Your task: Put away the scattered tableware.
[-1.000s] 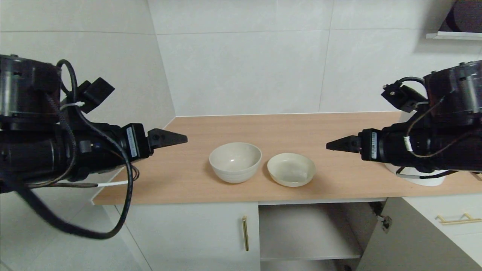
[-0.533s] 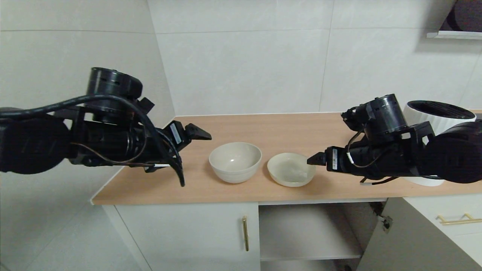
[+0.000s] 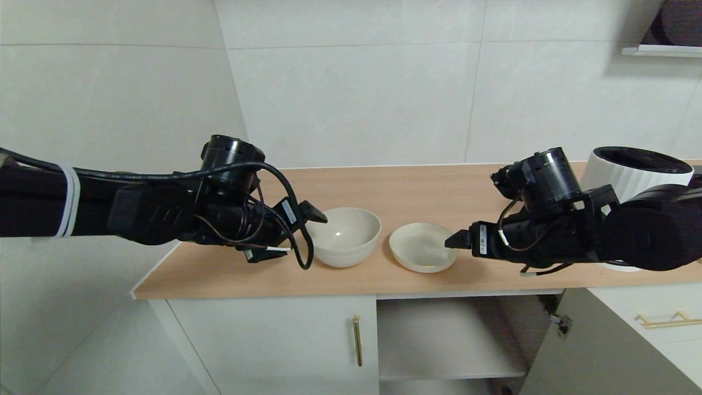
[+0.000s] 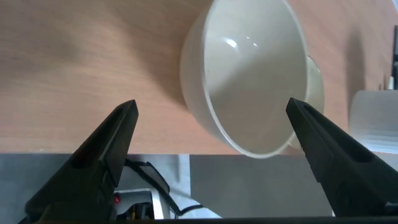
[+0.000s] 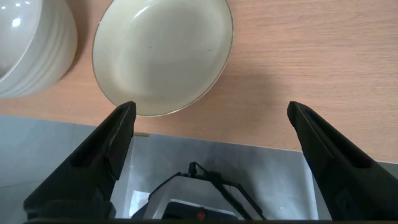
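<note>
A deep white bowl [image 3: 343,236] and a shallow cream dish [image 3: 424,247] sit side by side near the front of the wooden counter [image 3: 428,186]. My left gripper [image 3: 307,222] is at the bowl's left rim, open. In the left wrist view the bowl [image 4: 249,81] lies just ahead, between the spread fingers of the left gripper [image 4: 211,107]. My right gripper [image 3: 458,240] is at the dish's right edge, also open. The right wrist view has the dish [image 5: 163,56] ahead of the right gripper [image 5: 210,111], with the bowl [image 5: 31,46] beside it.
A white ribbed container [image 3: 636,170] stands at the counter's right end. Below the counter a cabinet stands open with a shelf [image 3: 444,340] inside, its door [image 3: 598,351] swung out to the right. A closed door with a gold handle [image 3: 357,340] is to its left.
Both arms have come forward and inward toward the tableware. The left gripper has reached the deep bowl's rim and the right gripper has closed in on the dish's edge.
</note>
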### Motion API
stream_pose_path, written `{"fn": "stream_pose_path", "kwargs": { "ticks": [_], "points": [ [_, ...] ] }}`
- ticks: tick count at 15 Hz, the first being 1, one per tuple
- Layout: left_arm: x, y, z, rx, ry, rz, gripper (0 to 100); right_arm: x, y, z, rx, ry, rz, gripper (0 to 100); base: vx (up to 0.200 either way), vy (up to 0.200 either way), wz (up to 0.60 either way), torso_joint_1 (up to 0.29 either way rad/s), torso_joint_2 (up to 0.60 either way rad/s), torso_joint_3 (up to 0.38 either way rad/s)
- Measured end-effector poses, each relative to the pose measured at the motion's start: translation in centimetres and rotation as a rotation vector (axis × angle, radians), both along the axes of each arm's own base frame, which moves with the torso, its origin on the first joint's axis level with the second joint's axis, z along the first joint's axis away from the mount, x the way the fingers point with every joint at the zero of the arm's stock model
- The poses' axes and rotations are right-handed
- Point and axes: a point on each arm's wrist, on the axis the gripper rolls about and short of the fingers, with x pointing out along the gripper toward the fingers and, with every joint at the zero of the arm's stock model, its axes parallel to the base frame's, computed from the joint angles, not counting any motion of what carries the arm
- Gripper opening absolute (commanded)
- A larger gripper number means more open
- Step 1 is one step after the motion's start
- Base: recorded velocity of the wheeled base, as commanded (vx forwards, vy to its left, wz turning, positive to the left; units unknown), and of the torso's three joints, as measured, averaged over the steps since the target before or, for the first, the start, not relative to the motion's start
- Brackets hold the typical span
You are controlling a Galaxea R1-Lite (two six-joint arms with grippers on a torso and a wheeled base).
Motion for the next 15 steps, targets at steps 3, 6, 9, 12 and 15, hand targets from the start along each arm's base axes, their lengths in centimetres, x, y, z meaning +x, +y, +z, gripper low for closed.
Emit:
{"fn": "stream_pose_path", "kwargs": {
  "ticks": [3, 6, 9, 12, 15],
  "points": [
    [0.7, -0.2, -0.7, 0.006, 0.013, 0.001, 100, 0.0, 0.0, 0.0, 0.000, 0.000, -0.002, 100, 0.000, 0.000, 0.00, 0.000, 0.00, 0.000],
    [1.0, -0.4, -1.2, 0.009, 0.024, 0.000, 100, 0.0, 0.0, 0.0, 0.000, 0.000, -0.001, 100, 0.000, 0.000, 0.00, 0.000, 0.00, 0.000],
    [1.4, -0.5, -1.6, 0.015, 0.034, -0.002, 0, 0.0, 0.0, 0.0, 0.000, 0.001, -0.002, 100, 0.000, 0.000, 0.00, 0.000, 0.00, 0.000],
    [1.7, -0.6, -2.1, 0.019, 0.044, -0.003, 0, 0.0, 0.0, 0.0, 0.000, 0.000, -0.001, 100, 0.000, 0.000, 0.00, 0.000, 0.00, 0.000],
    [1.8, -0.6, -2.3, 0.020, 0.047, -0.004, 0, 0.0, 0.0, 0.1, 0.000, -0.002, -0.001, 100, 0.000, 0.000, 0.00, 0.000, 0.00, 0.000]
  ]
}}
